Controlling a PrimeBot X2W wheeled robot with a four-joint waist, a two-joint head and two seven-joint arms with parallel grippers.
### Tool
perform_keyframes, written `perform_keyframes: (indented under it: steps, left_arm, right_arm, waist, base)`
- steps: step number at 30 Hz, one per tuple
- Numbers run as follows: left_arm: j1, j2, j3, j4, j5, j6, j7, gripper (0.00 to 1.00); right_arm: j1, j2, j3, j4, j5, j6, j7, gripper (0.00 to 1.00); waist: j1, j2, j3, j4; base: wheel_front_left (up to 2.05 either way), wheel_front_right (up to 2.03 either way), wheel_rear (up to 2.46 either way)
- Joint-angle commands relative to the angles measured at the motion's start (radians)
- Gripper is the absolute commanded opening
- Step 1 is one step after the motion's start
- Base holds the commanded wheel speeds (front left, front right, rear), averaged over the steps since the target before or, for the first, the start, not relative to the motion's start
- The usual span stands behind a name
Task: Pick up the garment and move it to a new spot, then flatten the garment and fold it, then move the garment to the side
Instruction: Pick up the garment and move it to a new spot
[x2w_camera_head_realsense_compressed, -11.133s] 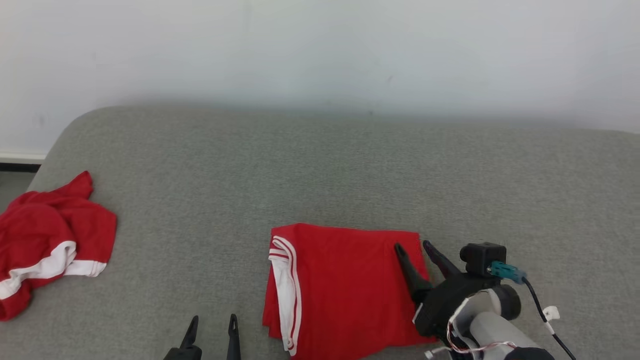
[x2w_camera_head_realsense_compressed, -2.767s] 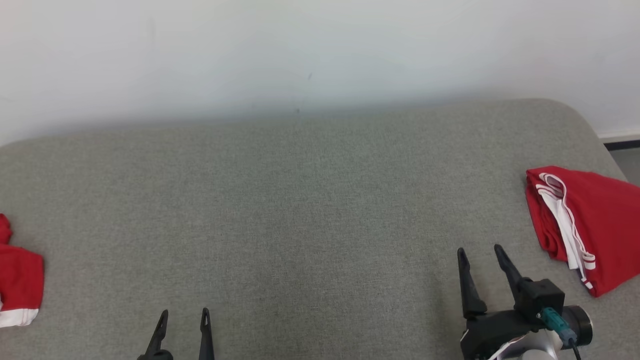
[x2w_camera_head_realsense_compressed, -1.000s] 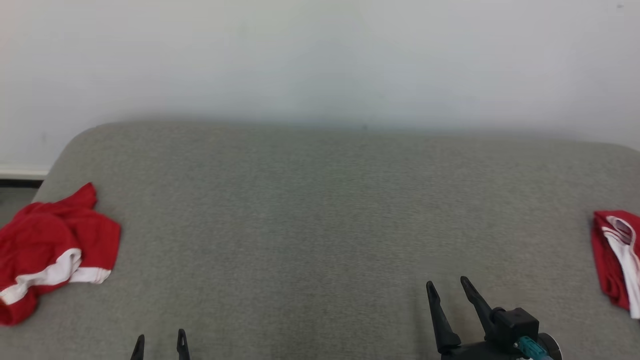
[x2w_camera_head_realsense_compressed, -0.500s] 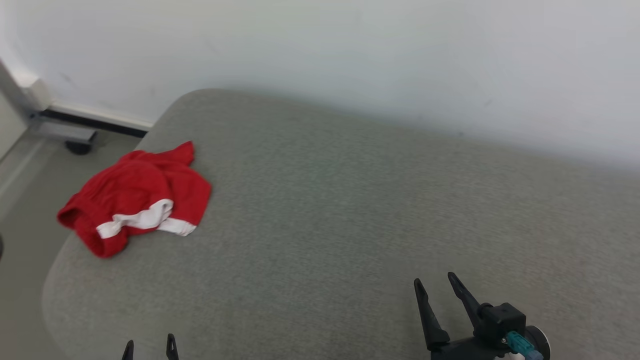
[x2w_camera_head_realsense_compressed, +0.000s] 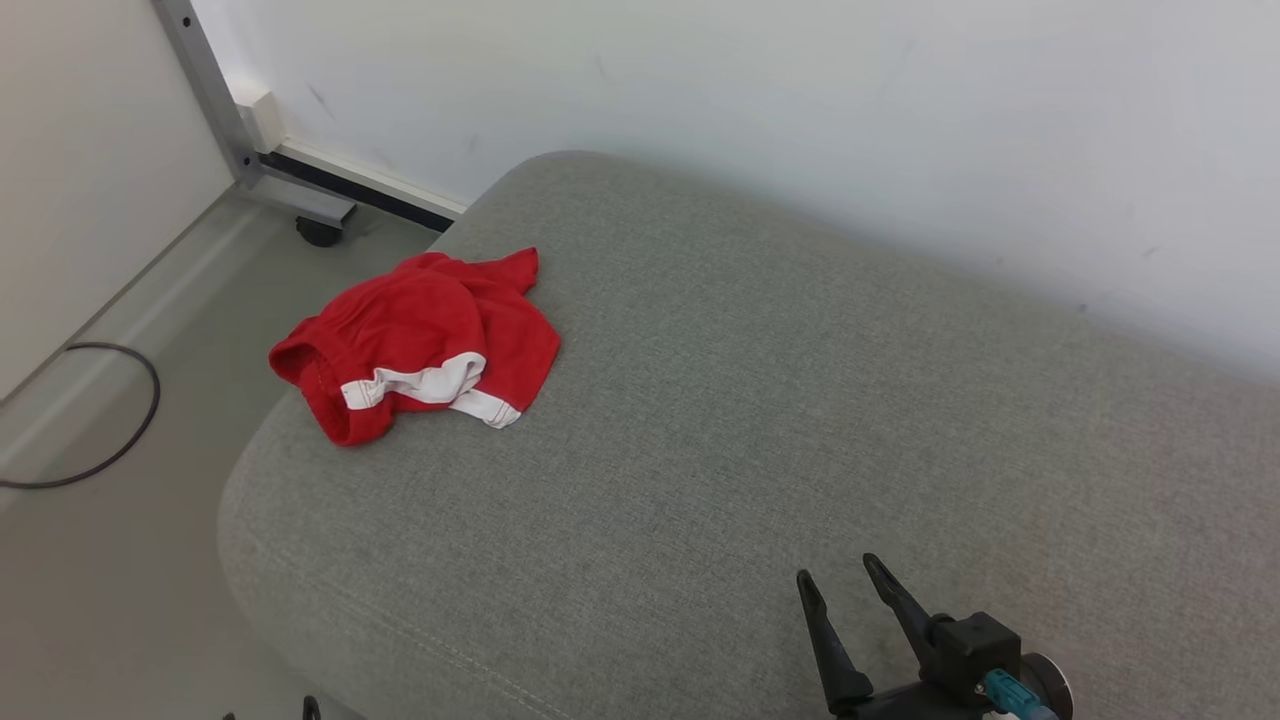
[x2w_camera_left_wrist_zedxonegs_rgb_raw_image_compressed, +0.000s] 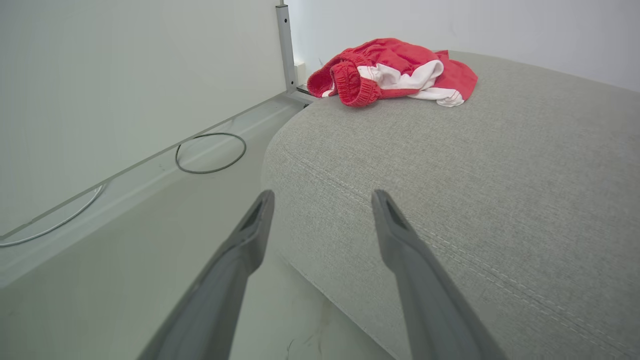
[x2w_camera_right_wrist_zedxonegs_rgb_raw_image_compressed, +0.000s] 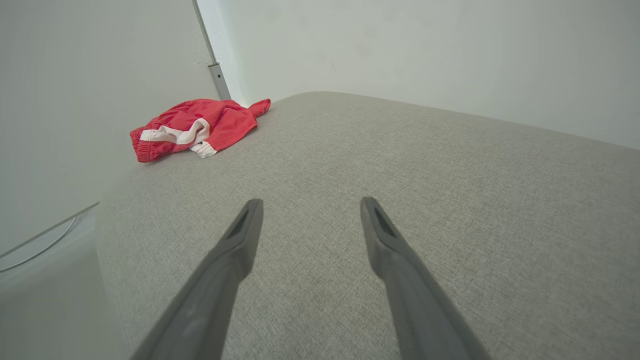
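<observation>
**Status.** Over the last second the head camera has swung toward the left end of the grey cushion (x2w_camera_head_realsense_compressed: 760, 400), away from the folded garment laid at the right end. The things themselves have not been shifted. Only the view has moved. The crumpled red garment (x2w_camera_head_realsense_compressed: 420, 340) has thereby been brought from the picture's left margin toward its middle. It is judged that one cycle is finished and that the pick-up step of the next is in hand.

**Location of the work piece.** The red garment is bunched in a low heap near the far left corner of the cushion. Its ribbed waistband lies at the rounded left edge, and its white trim is turned toward the front edge.

**Tool state.**
- The left gripper (x2w_camera_left_wrist_zedxonegs_rgb_raw_image_compressed: 322, 197) is released, with jaws spread and nothing between them. It is held at the front left corner, one finger over the floor (x2w_camera_left_wrist_zedxonegs_rgb_raw_image_compressed: 100, 280).
- The right gripper (x2w_camera_head_realsense_compressed: 837, 570) is likewise released and empty. It is held above the front edge, well apart from the garment.

**Clearances.** Bare cushion lies between both grippers and the garment, so an approach from the front is unobstructed. Beyond the left edge are the floor, a looped cable (x2w_camera_head_realsense_compressed: 150, 400) and a castered frame leg (x2w_camera_head_realsense_compressed: 320, 228). The garment should be drawn inward, since an outward pull could drop it over that edge.
</observation>
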Motion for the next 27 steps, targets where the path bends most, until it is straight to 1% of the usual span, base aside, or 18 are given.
perform_keyframes:
  steps: [1, 4, 7, 11, 14, 19, 21, 25, 27]
  left_arm:
    - [0.007, -0.001, 0.003, -0.001, -0.008, 0.001, -0.003, 1.0]
    - [0.004, -0.001, 0.009, 0.005, -0.047, -0.007, -0.003, 1.0]
    - [-0.015, 0.0, 0.022, 0.011, -0.064, -0.015, -0.003, 1.0]
    - [-0.06, 0.003, 0.059, 0.036, -0.059, -0.042, -0.003, 1.0]
    - [-0.126, 0.017, 0.09, 0.051, -0.049, -0.067, -0.003, 1.0]
    - [-0.249, 0.067, 0.111, 0.081, -0.024, -0.096, -0.003, 1.0]
    - [-0.303, 0.083, 0.113, 0.097, -0.019, -0.098, -0.003, 1.0]
    - [-0.41, 0.139, 0.123, 0.177, -0.034, -0.115, -0.003, 1.0]
    - [-0.464, 0.157, 0.128, 0.233, -0.053, -0.123, -0.002, 1.0]
  right_arm:
    - [-0.003, 0.001, 0.001, -0.001, 0.003, -0.003, 0.0, 1.0]
    - [-0.007, 0.001, 0.007, -0.003, -0.003, -0.003, 0.0, 1.0]
    - [-0.016, 0.001, 0.008, -0.006, -0.01, -0.003, 0.0, 1.0]
    - [-0.029, -0.002, 0.008, -0.013, -0.03, -0.003, 0.0, 1.0]
    - [-0.043, -0.024, 0.008, -0.026, -0.038, -0.003, 0.0, 1.0]
    - [-0.074, -0.063, 0.024, -0.058, -0.037, -0.003, 0.0, 1.0]
    - [-0.087, -0.084, 0.029, -0.074, -0.034, -0.003, 0.0, 1.0]
    - [-0.117, -0.114, 0.052, -0.105, -0.027, -0.003, 0.0, 1.0]
    - [-0.129, -0.127, 0.056, -0.119, -0.024, -0.003, 0.0, 1.0]
  waist:
    - [0.0, -0.0001, 0.002, 0.003]
    - [0.0, -0.0001, 0.01, -0.006]
    - [0.0, -0.0001, 0.025, -0.023]
    - [0.0, -0.0001, 0.063, -0.055]
    - [0.0, -0.0001, 0.097, -0.081]
    - [0.0, -0.0001, 0.165, -0.13]
    - [0.0, -0.0001, 0.192, -0.148]
    - [0.0, -0.0001, 0.246, -0.189]
    - [0.0, -0.0001, 0.267, -0.205]
  base:
    - [0.0, 0.0, 0.0]
    - [0.0, 0.0, 0.0]
    - [0.0, 0.0, 0.0]
    - [0.0, 0.0, 0.0]
    - [0.0, 0.0, 0.0]
    - [0.0, 0.0, 0.0]
    - [0.0, 0.0, 0.0]
    - [0.0, 0.0, 0.0]
    - [0.0, 0.0, 0.0]
